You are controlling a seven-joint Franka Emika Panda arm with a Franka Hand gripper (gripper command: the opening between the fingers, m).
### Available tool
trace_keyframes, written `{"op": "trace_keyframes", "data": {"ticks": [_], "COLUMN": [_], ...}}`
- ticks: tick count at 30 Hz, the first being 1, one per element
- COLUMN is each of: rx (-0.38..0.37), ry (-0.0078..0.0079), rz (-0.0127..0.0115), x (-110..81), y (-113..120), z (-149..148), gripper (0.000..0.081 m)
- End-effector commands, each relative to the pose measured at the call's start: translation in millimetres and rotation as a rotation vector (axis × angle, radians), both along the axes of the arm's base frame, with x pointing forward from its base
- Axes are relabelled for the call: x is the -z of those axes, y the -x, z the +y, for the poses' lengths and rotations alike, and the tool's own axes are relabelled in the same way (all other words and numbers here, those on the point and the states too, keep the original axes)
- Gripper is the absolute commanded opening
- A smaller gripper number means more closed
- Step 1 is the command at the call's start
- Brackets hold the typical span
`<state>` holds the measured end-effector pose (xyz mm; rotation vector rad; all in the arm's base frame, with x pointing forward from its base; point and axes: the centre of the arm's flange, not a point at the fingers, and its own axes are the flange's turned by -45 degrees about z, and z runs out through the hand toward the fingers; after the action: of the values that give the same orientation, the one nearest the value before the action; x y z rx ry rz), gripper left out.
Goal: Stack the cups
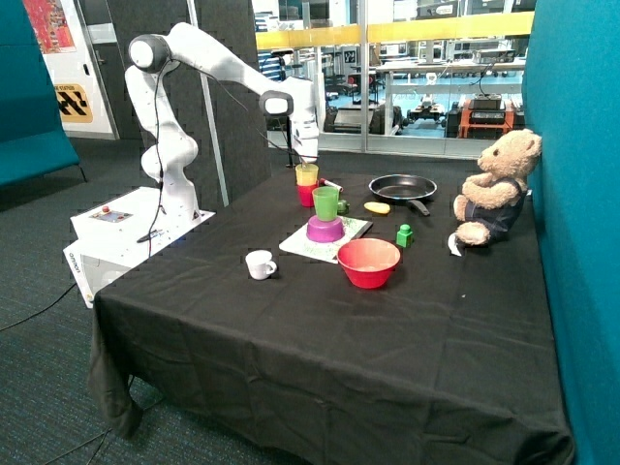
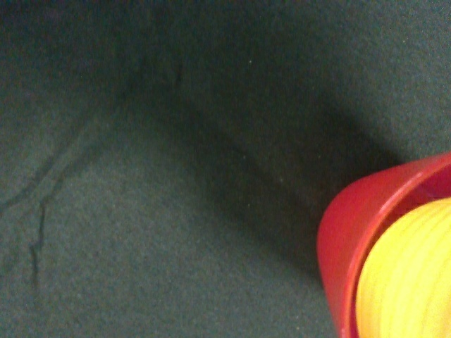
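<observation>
Teal partition panels (image 1: 572, 194) flank a black-draped table (image 1: 320, 329) on grey carpet (image 1: 39, 252); glass walls (image 1: 426, 77) reveal a workshop beyond.

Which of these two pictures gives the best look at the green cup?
The outside view. There the green cup stands whole and upright on a purple bowl, in front of the yellow cup nested in the red cup under the gripper. The wrist view misses it, showing only the red and yellow cups.
</observation>
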<state>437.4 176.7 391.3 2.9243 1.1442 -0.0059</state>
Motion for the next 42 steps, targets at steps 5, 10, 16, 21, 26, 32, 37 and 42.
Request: {"op": "trace_keyframes", "data": {"ticks": [5, 10, 16, 21, 26, 32, 37, 42], "rx": [-0.009, -0.007, -0.006, -0.011, -0.011, 0.002, 0.012, 0.020], "ry": [-0.0027, -0.0027, -0.0027, -0.0027, -0.0027, -0.0026, -0.0026, -0.0026], "rz": [-0.0030, -0.0030, -0.0030, -0.0030, -0.0030, -0.0030, -0.0030, -0.0030], "x": [3.2, 4.0, 4.1, 4.6, -0.5, -8.7, -14.3, -20.6], "y": [7.4, 9.0, 9.1, 8.8, 5.0, -4.4, -10.3, -14.3], "z": [-3.6, -6.7, -8.4, -7.8, -8.2, -12.6, -16.7, -20.2], "gripper": [0.0502, 0.0547, 0.0577, 0.0577, 0.0573, 0.0616, 0.0699, 0.0767]}}
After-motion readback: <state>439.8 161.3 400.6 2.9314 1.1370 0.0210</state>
